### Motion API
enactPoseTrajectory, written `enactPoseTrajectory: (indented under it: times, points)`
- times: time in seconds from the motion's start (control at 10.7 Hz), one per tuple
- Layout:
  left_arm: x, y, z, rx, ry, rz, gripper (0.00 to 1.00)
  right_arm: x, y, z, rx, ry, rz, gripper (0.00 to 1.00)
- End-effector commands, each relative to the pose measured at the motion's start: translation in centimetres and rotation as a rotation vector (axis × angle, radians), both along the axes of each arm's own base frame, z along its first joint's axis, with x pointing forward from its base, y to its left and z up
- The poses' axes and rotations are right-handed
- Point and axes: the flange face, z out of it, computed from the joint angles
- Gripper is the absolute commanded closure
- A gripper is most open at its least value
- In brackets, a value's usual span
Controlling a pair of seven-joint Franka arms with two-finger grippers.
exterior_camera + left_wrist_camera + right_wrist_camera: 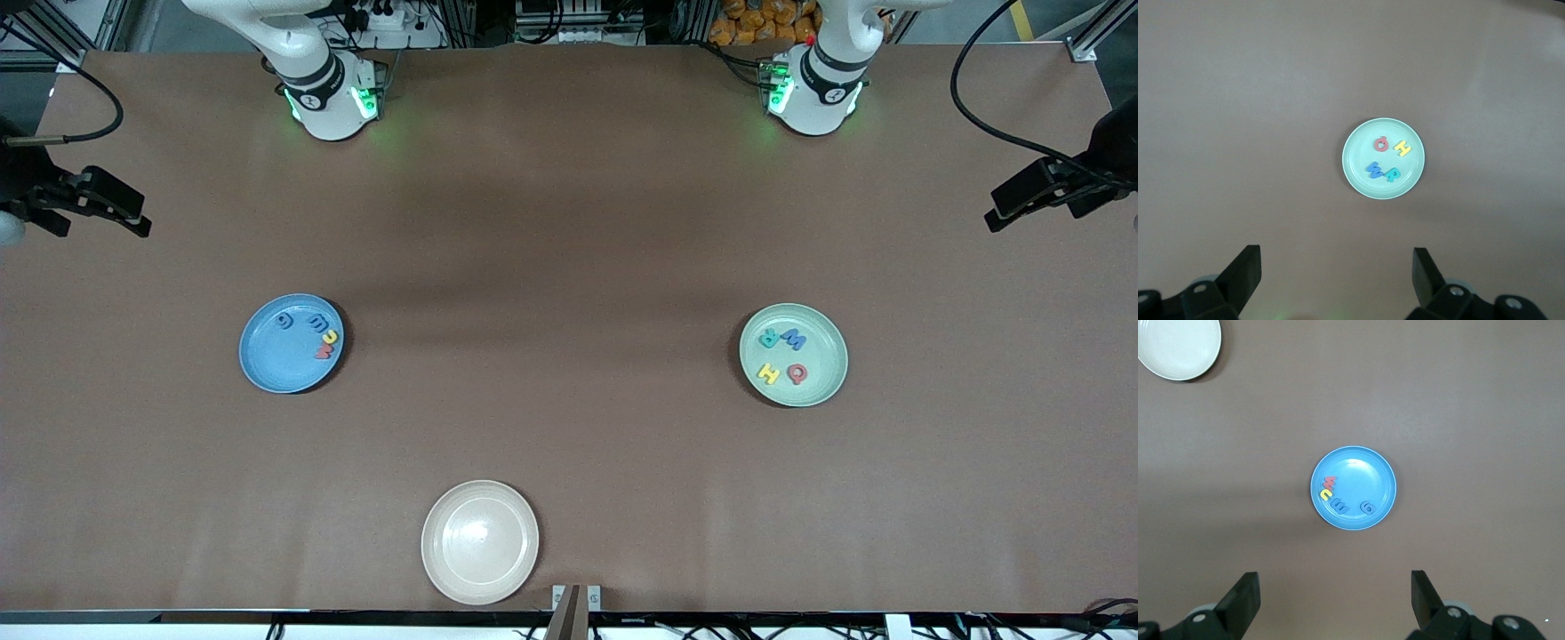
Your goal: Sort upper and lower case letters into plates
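Note:
The blue plate lies toward the right arm's end of the table and holds a blue g, a blue m, a yellow u and a red w. Toward the left arm's end, the pale green plate holds a teal R, a blue W, a yellow H and a red Q. My left gripper hangs open and empty high over the table, looking down on the green plate. My right gripper is likewise open and empty high over the blue plate.
An empty cream plate sits near the table's front edge, nearest the front camera, and shows in the right wrist view too. My black grippers with cables hang over both ends of the table.

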Motion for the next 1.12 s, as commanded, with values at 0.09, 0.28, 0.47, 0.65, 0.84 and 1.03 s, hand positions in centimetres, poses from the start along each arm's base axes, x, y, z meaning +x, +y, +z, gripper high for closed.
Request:
enactPoseTrajectory:
  times: [0.09,0.28,0.47,0.65,0.84,1.03]
  points:
    - [-0.7,-3.0,0.0,-0.018,0.01,-0.051,0.0,-0.4,-0.1,0.4,-0.002,-0.002,-0.003,0.0]
    - [-0.7,-5.0,-0.5,-0.015,0.018,-0.109,0.0,-0.4,-0.2,0.4,-0.002,-0.002,-0.005,0.0]
    - [-0.3,-5.1,-1.2,-0.009,0.027,-0.181,0.0,-0.4,-0.1,0.4,-0.002,-0.002,-0.003,0.0]
    - [-0.3,-4.7,-1.0,-0.008,0.021,-0.279,0.0,-0.4,-0.2,0.3,-0.002,-0.001,-0.005,0.0]
    - [-0.5,-4.4,-0.6,-0.007,0.015,-0.275,0.0,-0.4,-0.2,0.4,-0.002,-0.002,-0.005,0.0]
    - [-0.4,-4.3,-0.8,-0.006,0.017,-0.273,0.0,-0.4,-0.2,0.3,-0.002,-0.001,-0.006,0.0]
